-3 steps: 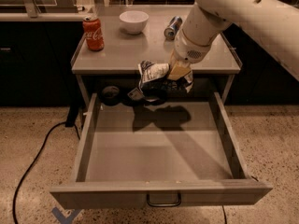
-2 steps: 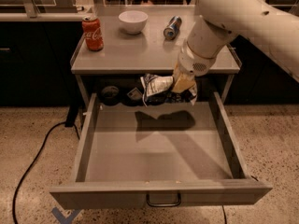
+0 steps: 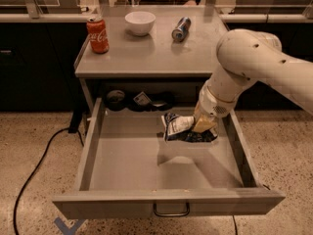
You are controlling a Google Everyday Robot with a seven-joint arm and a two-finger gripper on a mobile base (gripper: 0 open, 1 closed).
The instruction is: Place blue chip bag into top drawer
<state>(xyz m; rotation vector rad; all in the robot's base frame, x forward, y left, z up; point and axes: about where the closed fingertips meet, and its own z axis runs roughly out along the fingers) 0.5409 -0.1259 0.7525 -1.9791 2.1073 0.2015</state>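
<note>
Chip bag (image 3: 177, 125) in pincer (image 3: 196, 127) — over drawer (image 3: 132, 166)

Your robot's arm (image 3: 259, 65) is a thick, smooth cream-white tube. At its bend it swells into a rounded, bulbous joint marked with a few small dark holes (image 3: 253, 46). Below the joint, a shorter cylindrical wrist section carries a thin dark seam ring around its lower edge. The arm ends in your gripper (image 3: 200, 126), blunt and tan-yellow, over the right half of the top drawer (image 3: 122, 170) and closed against the blue chip bag (image 3: 177, 125).
</note>
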